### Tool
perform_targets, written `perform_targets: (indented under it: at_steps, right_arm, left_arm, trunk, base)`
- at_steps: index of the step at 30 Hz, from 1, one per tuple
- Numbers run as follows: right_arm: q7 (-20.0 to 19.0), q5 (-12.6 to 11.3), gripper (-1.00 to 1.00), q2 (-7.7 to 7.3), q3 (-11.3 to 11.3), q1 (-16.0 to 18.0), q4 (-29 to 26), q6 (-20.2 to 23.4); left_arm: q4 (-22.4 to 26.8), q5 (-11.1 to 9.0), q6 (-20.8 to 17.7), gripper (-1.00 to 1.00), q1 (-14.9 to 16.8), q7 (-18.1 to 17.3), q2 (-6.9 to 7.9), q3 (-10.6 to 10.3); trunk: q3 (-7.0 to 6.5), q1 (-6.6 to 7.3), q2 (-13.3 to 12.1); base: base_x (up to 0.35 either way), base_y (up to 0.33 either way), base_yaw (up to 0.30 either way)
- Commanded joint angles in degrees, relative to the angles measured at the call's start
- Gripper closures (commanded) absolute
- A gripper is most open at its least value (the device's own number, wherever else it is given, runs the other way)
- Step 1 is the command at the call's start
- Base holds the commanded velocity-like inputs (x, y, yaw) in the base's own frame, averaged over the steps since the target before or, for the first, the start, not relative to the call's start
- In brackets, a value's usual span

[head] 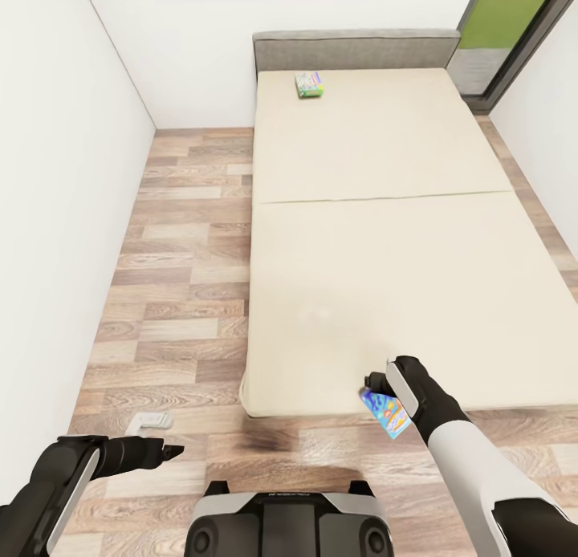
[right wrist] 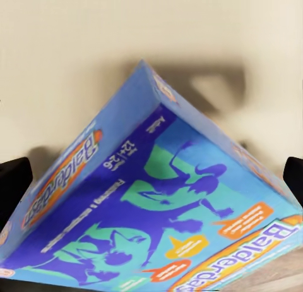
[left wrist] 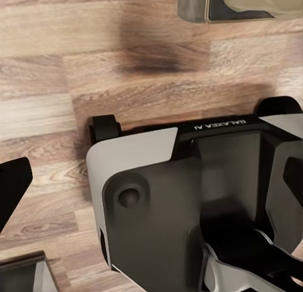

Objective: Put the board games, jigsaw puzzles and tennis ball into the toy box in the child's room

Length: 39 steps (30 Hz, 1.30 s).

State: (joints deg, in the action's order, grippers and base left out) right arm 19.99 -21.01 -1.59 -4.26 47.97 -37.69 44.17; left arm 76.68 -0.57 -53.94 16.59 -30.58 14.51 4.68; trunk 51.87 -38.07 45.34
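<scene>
Left claw (head: 170, 451): at 7 o'clock, low over the wood floor (head: 177, 300), holding nothing. Its tips look wide apart.
Green game box (head: 309, 84): at 12 o'clock, far up the bed (head: 385, 252), by the grey headboard (head: 353, 47).
Blue game box (head: 385, 412): at 5 o'clock, tilted, over the bed's near edge.
Right claw (head: 382, 393): open over the blue box.
How it handles: I think it is light, stiff and slick. Pinch an edge firmly.

right pincer (head: 384, 390) open, arm raised forward; left pincer (head: 170, 451) low, pointing inward.
</scene>
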Motion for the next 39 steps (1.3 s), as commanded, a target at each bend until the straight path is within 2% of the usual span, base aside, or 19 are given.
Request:
perform_targets:
  at_steps: [1, 39]
  right_arm:
    - [0.5, -0.6, -1.0, -0.08, -0.4, 0.0, -0.1, 0.2]
    - [0.6, -0.7, -1.0, 0.02, 0.2, 2.4, -3.3, -1.3]
  left_arm:
    - [0.0, 0.0, -0.4, -1.0, 0.0, -0.2, -0.01, 0.1]
    - [0.0, 0.0, -0.4, -1.0, 0.0, -0.2, 0.04, 0.1]
  trunk:
    - [0.0, -0.01, 0.0]
    - [-0.28, -0.01, 0.0]
  base:
    - [-0.001, 0.0, 0.0]
    - [0.0, 0.0, 0.0]
